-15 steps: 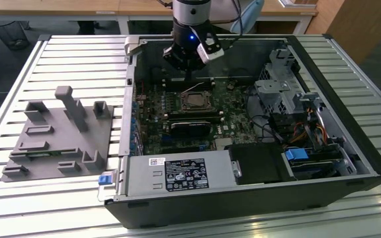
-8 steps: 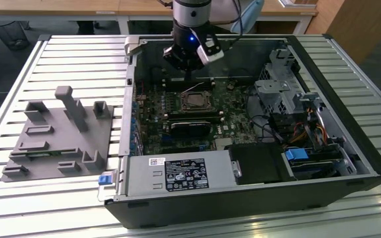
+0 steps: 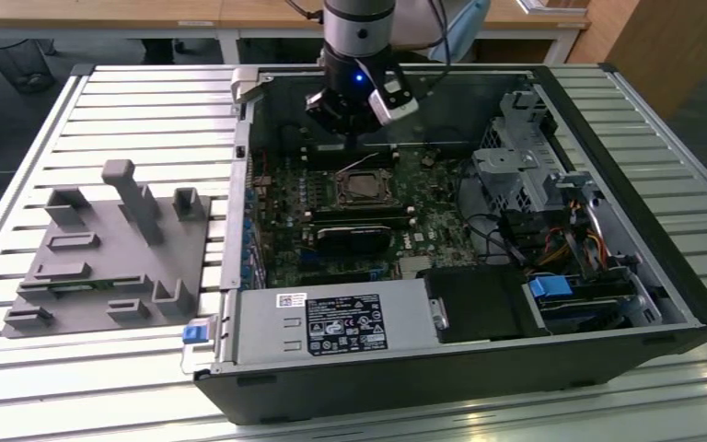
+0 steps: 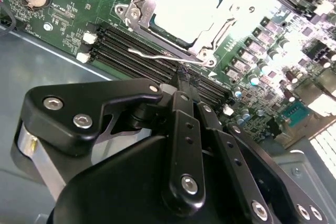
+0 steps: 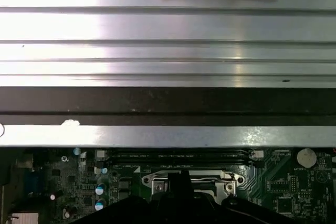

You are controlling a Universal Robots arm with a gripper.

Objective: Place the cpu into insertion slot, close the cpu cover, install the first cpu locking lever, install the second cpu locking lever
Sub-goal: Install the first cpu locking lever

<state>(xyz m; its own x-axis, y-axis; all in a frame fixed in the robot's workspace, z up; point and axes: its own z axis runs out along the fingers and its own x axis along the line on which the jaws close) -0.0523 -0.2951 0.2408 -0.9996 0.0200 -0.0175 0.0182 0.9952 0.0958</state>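
Hand (image 4: 185,77) clenched, fingertips together, grasping nothing, poised at a wire locking lever (image 4: 157,56) beside the insertion slot (image 3: 363,189). Cpu (image 4: 186,9) seated in slot, cpu cover (image 4: 139,9) closed around it, mid-board inside the computer case (image 3: 648,239) on the worktop (image 3: 133,92).

Even daylight outside; glare washes out the cpu (image 4: 186,9) and board edge in the second wrist view.

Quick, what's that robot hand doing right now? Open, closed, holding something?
Hand: closed, fingertips pressed together just above a thin wire lever beside the chip socket; it is not gripping the lever.
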